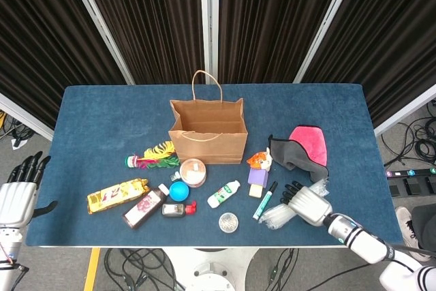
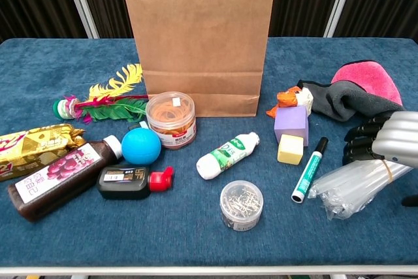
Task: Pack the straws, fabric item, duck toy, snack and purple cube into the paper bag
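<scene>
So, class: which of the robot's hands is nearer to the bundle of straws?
Right. The right hand sits directly over the straws, near their banded end, fingers curled above them. The left hand hangs off the table's opposite edge, far away.

A table [image 1: 102, 114] with a deep blue, felt-like top fills the middle of the head view. Behind it, from ten to two o'clock, hang dark pleated curtains [image 1: 150, 18] crossed by pale metal posts [image 1: 210, 11] — one upright at twelve, others slanting outward. Grey floor [image 1: 415, 148] shows at three o'clock with black cables [image 1: 415, 131] — and a yellow floor stripe [image 1: 92, 267] at seven.
</scene>
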Controlling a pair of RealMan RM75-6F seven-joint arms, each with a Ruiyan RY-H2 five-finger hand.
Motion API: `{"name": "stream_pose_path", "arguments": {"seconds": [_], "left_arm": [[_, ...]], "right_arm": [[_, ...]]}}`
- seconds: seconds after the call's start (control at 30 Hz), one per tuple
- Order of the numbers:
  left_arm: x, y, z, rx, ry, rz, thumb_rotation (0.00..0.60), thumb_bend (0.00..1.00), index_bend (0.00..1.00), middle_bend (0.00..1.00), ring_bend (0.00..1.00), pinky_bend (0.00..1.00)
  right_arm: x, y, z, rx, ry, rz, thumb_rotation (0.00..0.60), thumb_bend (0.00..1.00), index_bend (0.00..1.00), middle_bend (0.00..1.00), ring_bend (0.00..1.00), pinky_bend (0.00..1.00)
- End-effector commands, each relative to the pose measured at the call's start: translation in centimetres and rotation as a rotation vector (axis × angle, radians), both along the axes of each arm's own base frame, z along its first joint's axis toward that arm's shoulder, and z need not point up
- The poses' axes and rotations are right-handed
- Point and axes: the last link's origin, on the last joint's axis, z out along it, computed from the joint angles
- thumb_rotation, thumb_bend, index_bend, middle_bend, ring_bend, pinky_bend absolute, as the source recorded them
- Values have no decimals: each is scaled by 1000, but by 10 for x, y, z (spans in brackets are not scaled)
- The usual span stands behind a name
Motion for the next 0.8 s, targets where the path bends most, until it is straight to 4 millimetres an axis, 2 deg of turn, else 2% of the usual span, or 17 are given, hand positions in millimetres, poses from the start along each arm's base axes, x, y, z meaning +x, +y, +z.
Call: {"name": "stream_pose_path", "arguments": {"seconds": [0.03, 0.13, 0.3, 0.5, 0.63, 0.8], "left_arm": [[0, 0, 0, 1, -6, 0, 600, 63, 85, 34, 0, 165], [-1, 1, 0, -1, 7, -2, 600, 63, 84, 34, 0, 165], [-1, 0, -3, -7, 11, -2, 600, 64, 84, 34, 0, 165], [3, -3, 1, 2, 5, -12, 600, 64, 85, 34, 0, 165], [7, -4, 3, 6, -6, -21, 600, 63, 84, 34, 0, 165], [11, -5, 3, 0, -7, -29, 600, 64, 84, 34, 0, 165]], "right_arm": [[4, -1, -2, -26, -38, 30, 600, 49, 474, 385, 269, 330], [1, -1, -3, -31, -37, 23, 600, 90, 542, 431, 314, 392], [2, 3, -7, -24, -39, 21, 600, 106, 560, 439, 320, 406], [9, 9, 2, -64, -106, 44, 600, 170, 695, 537, 432, 520], [24, 7, 23, -133, -176, 89, 600, 189, 722, 554, 449, 542], [63, 4, 69, -235, -326, 121, 600, 192, 722, 555, 449, 544]]}}
